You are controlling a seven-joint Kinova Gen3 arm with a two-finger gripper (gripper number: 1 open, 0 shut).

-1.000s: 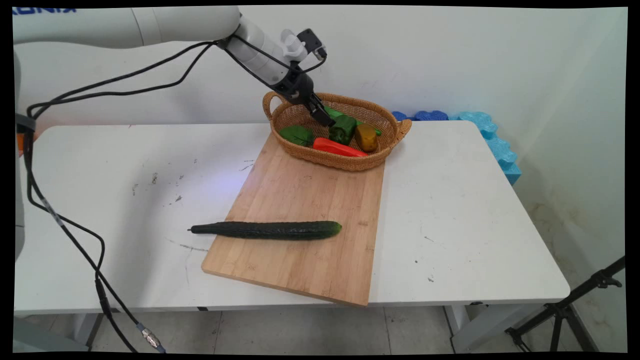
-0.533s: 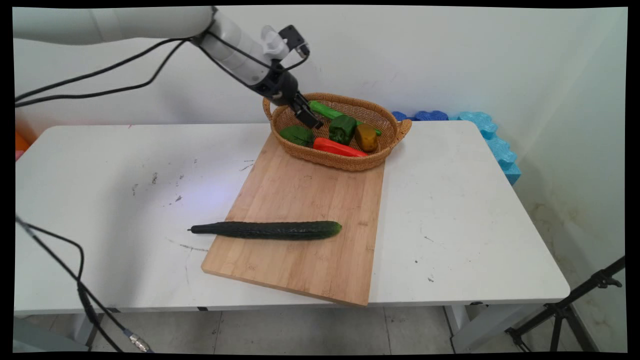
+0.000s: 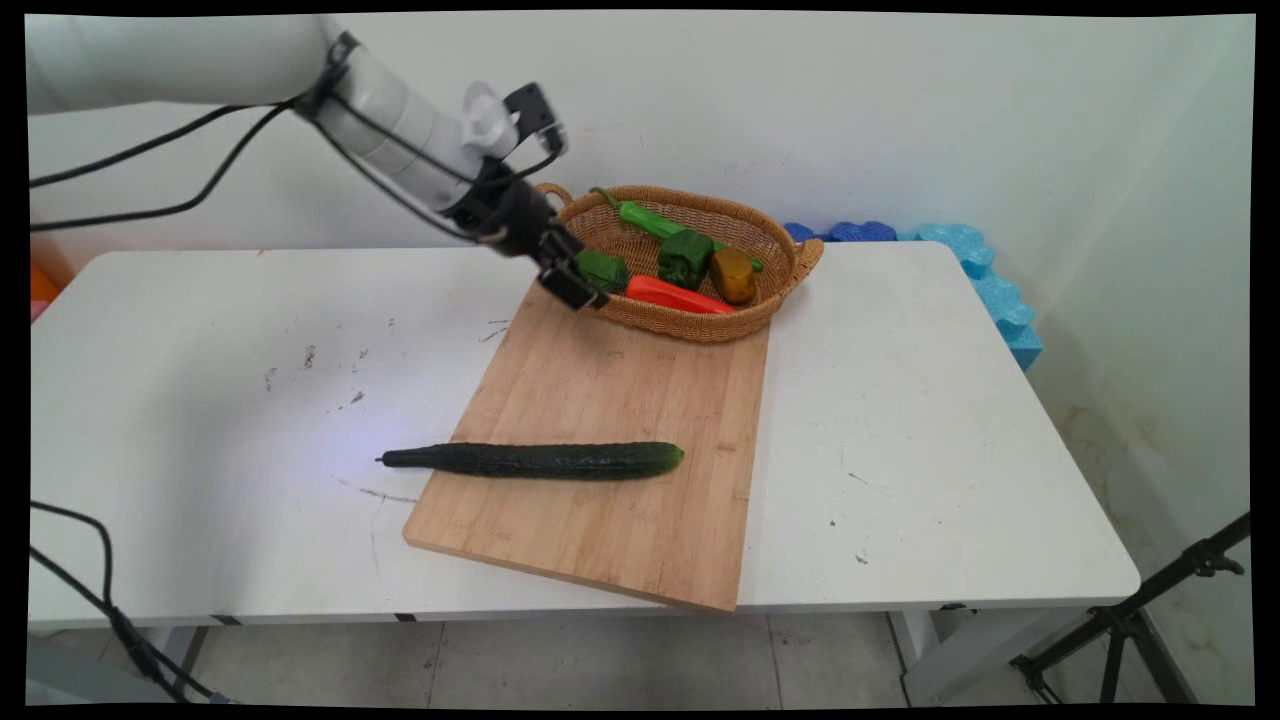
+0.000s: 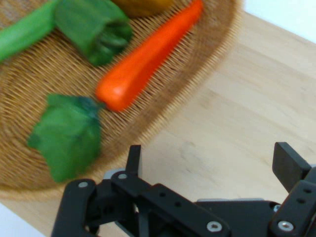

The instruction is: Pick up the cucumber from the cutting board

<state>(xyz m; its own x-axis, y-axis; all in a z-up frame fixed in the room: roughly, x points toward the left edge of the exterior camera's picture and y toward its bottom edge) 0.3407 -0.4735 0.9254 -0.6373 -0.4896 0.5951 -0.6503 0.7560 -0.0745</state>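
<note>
The pincer (image 4: 207,165) hung empty, fingers apart, over the cutting board (image 3: 610,440) just beside the basket (image 3: 690,322) holding an orange carrot (image 4: 148,59)

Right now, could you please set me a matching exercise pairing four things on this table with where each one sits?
Things:
1. cucumber
2. carrot
3. basket
4. gripper

Places:
A. inside the basket
B. on the board's far end
C. across the board's near left edge
D. above the basket's left rim, jaws open

Pairs: 1-C, 2-A, 3-B, 4-D
</note>
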